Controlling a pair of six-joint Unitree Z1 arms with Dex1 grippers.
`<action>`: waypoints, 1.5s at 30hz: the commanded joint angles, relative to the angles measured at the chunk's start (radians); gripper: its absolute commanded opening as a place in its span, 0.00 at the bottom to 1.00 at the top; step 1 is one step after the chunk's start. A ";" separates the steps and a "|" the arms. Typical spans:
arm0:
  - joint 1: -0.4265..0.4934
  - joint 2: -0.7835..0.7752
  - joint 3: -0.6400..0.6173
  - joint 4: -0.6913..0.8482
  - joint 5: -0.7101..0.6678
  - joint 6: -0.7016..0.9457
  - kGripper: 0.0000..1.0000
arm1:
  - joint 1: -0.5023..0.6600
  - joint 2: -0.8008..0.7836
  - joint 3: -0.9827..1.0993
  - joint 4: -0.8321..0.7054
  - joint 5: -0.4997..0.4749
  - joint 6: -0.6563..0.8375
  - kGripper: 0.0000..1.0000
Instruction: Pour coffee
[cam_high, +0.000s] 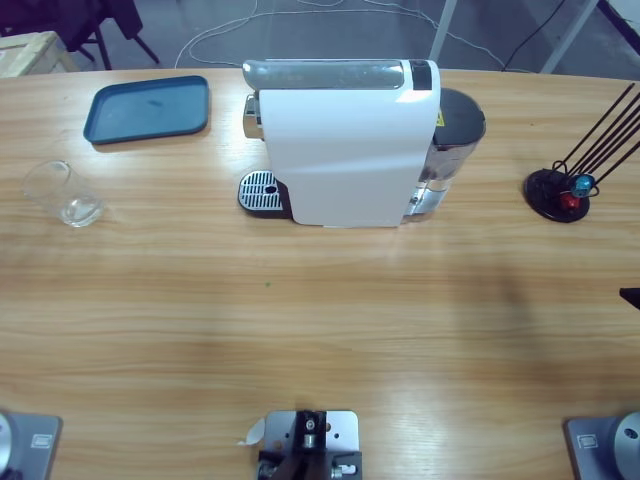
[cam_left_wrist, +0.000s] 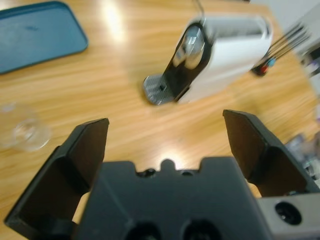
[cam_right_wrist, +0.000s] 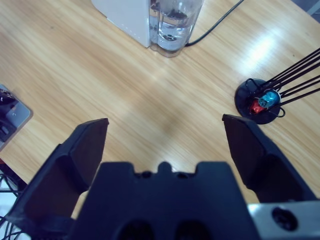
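The white coffee machine (cam_high: 345, 150) stands at the far middle of the tabletop (cam_high: 300, 320), well apart from both grippers. The left gripper (cam_left_wrist: 165, 135) hangs with jaws spread wide and empty, machine ahead, clear glass (cam_left_wrist: 22, 132) to its left. The right gripper (cam_right_wrist: 165, 132) is likewise wide open over bare wood. The machine's round grey drip tray (cam_high: 262, 192) juts left; its water tank (cam_right_wrist: 172, 22) is clear. A blue tray (cam_high: 147, 108) lies far left.

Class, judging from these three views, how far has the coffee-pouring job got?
Nothing looks done. The glass lies apart from the coffee machine, whose drip tray is bare. Nothing is in hand: left gripper and right gripper are open and empty. Left: set glass on tray, load a capsule, brew.
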 joint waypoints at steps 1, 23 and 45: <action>-0.011 0.265 -0.053 -0.241 -0.179 -0.305 0.99 | 0.011 0.017 0.008 0.012 0.009 -0.007 1.00; -0.011 0.663 -0.054 -0.599 -0.378 -0.614 0.83 | 0.010 0.025 0.007 0.012 0.010 -0.005 1.00; -0.011 0.686 -0.001 -0.708 -0.402 -0.586 0.00 | 0.011 0.045 0.001 0.014 0.010 -0.005 1.00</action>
